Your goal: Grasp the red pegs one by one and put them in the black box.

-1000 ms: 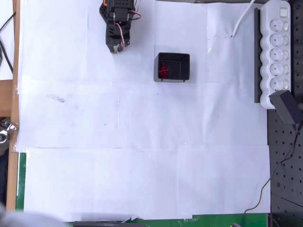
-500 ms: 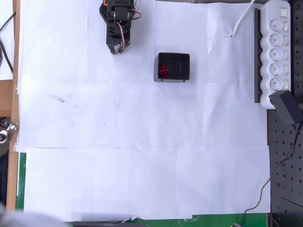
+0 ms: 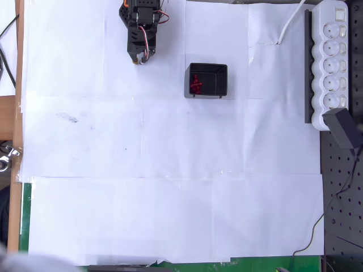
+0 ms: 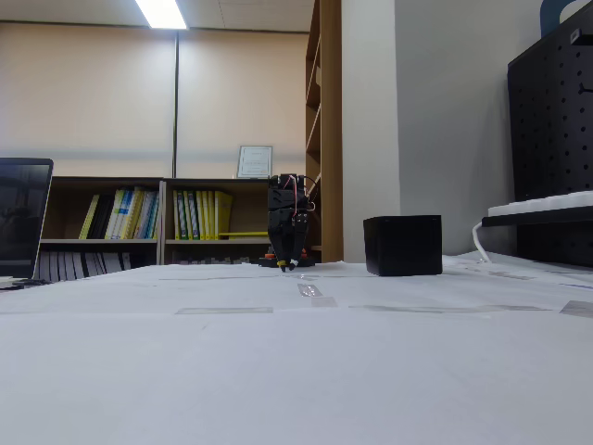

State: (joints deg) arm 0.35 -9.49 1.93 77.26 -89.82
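The black box (image 3: 217, 81) stands on the white paper near the top centre of the overhead view, and several red pegs (image 3: 196, 84) lie clustered in its left part. In the fixed view the black box (image 4: 402, 245) shows as a dark block right of the arm, its inside hidden. My gripper (image 3: 137, 58) hangs folded back at the top of the table, well left of the box, tip pointing down at the paper. The gripper (image 4: 290, 266) looks shut with nothing in it.
A white power strip (image 3: 333, 56) lies along the right edge with a black adapter (image 3: 343, 128) plugged in. White paper sheets (image 3: 170, 181) cover the table. Shelves of books (image 4: 157, 215) stand behind the table in the fixed view.
The gripper tip has drawn back slightly toward the top of the table. The pegs and the box have not moved.
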